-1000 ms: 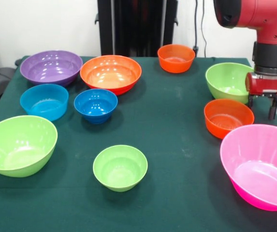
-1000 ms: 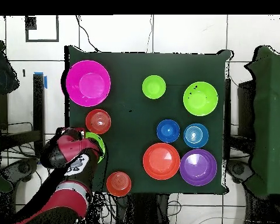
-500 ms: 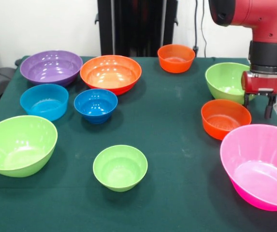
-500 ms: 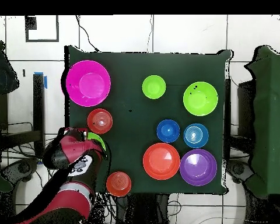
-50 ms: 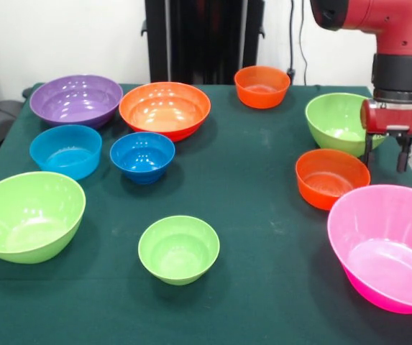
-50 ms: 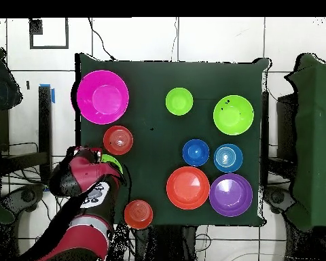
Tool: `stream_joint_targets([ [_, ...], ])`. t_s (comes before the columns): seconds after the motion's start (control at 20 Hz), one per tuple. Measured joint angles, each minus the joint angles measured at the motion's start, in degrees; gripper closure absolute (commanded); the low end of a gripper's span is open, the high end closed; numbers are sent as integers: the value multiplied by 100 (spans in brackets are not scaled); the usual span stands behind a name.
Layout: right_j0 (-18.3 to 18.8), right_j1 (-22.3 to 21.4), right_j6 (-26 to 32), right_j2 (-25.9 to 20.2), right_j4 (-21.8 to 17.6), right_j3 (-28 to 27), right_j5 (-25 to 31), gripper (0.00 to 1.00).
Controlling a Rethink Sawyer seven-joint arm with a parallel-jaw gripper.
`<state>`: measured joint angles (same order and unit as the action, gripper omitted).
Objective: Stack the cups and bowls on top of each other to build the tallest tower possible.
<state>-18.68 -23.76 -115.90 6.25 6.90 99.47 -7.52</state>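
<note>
Glossy red arm (image 5: 378,18) — black wrist band, red block, dark prongs.

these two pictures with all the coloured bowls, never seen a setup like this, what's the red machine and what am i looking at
The red machine is a robot arm ending in a gripper, a two-fingered clamp. One picture looks across the table at the robot; the other looks straight down, with the arm at lower left. On the green cloth sit ten plastic bowls: a pink bowl, purple bowl, two blue, three orange and three lime green. None are stacked yet. The gripper hangs open beside a green bowl and a small orange bowl, holding nothing.
</note>
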Motion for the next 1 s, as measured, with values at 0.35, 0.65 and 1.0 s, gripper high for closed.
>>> stream_joint_targets([
  [0.35,89,-124,0,-40,0,12,0,0],
  [0.65,170,-193,0,-88,-1,79,0,0],
  [1.0,277,-343,0,-189,-1,186,0,0],
])
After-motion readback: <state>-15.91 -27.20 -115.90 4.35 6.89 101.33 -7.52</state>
